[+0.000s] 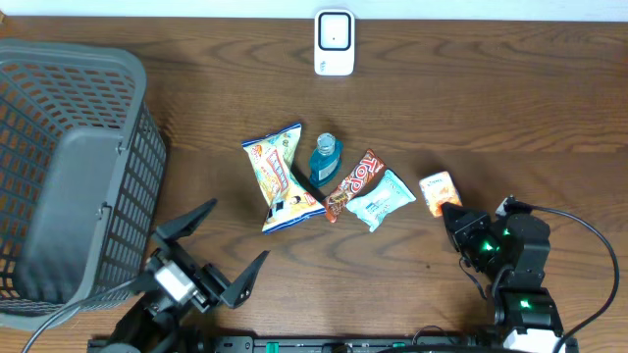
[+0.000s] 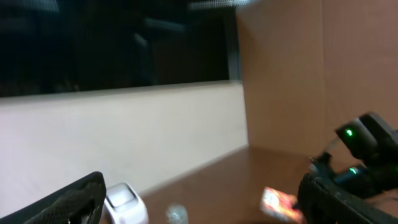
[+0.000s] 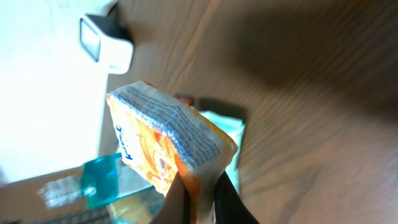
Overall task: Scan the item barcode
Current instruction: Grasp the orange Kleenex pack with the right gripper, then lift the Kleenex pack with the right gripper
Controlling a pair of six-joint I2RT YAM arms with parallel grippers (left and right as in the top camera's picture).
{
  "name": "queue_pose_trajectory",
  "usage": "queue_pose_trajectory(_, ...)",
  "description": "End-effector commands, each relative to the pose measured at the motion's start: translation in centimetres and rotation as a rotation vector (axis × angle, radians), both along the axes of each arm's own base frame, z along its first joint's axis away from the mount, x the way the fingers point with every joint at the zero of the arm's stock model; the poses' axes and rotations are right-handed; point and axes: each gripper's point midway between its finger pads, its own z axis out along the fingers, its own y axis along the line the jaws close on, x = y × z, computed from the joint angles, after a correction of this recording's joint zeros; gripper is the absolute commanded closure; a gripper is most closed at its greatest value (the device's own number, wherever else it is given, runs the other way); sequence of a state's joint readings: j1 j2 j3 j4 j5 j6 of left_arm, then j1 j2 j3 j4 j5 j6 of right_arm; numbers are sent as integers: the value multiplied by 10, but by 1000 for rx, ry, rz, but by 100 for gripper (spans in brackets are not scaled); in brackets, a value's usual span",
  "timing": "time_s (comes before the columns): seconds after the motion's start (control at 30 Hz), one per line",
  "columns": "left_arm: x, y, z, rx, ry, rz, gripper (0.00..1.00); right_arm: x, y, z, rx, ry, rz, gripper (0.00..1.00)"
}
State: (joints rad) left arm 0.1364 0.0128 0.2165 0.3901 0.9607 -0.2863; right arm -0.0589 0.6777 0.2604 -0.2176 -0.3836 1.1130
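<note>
Snack packet [image 1: 439, 188], orange, is clamped by one edge in the right tool [image 1: 449, 208], just beside a pale blue packet [image 1: 381, 199] and well apart from the white scanner [image 1: 334, 42]. The left tool [image 1: 234, 235] gapes wide, empty, near the basket [image 1: 142, 157].

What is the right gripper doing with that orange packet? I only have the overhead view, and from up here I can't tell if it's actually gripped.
Observer: The right wrist view shows the right gripper shut on one edge of the orange packet.
Operator: Which face of it shows there?
Observer: A face covered in fine print. It's too small to tell whether a barcode is among it.
Operator: Is anything else caught in the fingers?
Observer: No, only that packet sits between them. The pale blue packet lies on the table behind it.
</note>
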Motion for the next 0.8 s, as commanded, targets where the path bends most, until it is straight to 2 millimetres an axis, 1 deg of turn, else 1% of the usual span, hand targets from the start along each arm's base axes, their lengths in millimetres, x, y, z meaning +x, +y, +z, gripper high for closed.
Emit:
queue_pose_trajectory(0.0, -2, -5, -12, -6, 90, -48, 2, -11, 26, 7, 197, 54, 62, 99)
queue_pose_trajectory(0.1, 8, -3, -33, -28, 217, -41, 2, -29, 45, 3, 374, 188, 87, 99)
queue_pose_trajectory(0.23, 20, 4, -56, -66, 355, 8, 2, -48, 65, 6, 472, 261, 193, 99)
queue_pose_trajectory(0.4, 22, 5, -79, -83, 480, 9, 2, -73, 91, 26, 616, 297, 383, 98)
queue_pose_trajectory(0.5, 22, 5, -90, -91, 542, 10, 2, -82, 98, 35, 668, 303, 453, 98)
queue_pose_trajectory(0.6, 23, 5, -98, -96, 581, 17, 2, -86, 101, 40, 694, 309, 479, 98)
queue_pose_trajectory(0.67, 32, 17, -111, -104, 624, 110, 2, -86, 100, 39, 701, 320, 469, 98)
queue_pose_trajectory(0.73, 41, 34, -128, -126, 690, 238, 2, -84, 99, 37, 692, 319, 456, 98)
queue_pose_trajectory(0.77, 45, 46, -139, -137, 730, 320, 2, -83, 99, 36, 686, 318, 448, 98)
